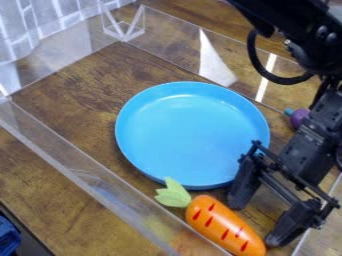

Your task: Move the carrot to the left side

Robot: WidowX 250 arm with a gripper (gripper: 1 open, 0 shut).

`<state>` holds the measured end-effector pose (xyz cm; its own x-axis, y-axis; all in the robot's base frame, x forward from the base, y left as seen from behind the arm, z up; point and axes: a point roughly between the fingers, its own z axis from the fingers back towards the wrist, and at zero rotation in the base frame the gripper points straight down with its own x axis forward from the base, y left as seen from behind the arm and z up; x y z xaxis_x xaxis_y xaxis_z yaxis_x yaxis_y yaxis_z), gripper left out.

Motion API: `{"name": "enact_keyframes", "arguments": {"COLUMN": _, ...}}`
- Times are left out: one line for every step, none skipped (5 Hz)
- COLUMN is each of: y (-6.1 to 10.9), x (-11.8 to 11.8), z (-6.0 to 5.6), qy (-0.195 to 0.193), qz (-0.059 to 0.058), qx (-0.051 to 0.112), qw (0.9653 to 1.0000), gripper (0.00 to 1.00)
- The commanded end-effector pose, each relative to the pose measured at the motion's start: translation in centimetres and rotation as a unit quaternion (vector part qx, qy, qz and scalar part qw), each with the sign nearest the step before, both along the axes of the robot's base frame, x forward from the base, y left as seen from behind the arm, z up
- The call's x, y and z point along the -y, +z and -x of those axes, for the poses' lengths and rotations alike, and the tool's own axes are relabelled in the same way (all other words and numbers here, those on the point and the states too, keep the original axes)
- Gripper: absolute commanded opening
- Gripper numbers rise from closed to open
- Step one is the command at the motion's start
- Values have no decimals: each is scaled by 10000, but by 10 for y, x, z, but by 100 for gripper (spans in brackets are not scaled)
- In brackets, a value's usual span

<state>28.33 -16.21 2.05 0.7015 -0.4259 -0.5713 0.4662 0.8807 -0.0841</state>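
The black robot gripper [278, 205] hangs with jaws spread wide and empty, just beside the small striped orange plastic carrot [221, 224] on the wooden tabletop [94, 82], near the round blue plate [191, 133].

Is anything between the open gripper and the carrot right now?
Nothing visible. The gripper stands open just right of the carrot, with only bare wood between them. The blue plate lies above the carrot's leafy top and beside that gap, not in it.
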Motion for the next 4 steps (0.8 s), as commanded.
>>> {"name": "enact_keyframes", "arguments": {"y": 15, "x": -7, "z": -20, "qy": -219, "qz": 136, "qx": 246, "qw": 9994, "gripper": 100}}
{"name": "enact_keyframes", "arguments": {"y": 14, "x": -9, "z": -20, "qy": -484, "qz": 128, "qx": 246, "qw": 9984, "gripper": 100}}
{"name": "enact_keyframes", "arguments": {"y": 13, "x": -11, "z": -19, "qy": -748, "qz": 121, "qx": 240, "qw": 9968, "gripper": 0}}
{"name": "enact_keyframes", "arguments": {"y": 13, "x": -14, "z": -19, "qy": -1011, "qz": 104, "qx": 246, "qw": 9945, "gripper": 0}}
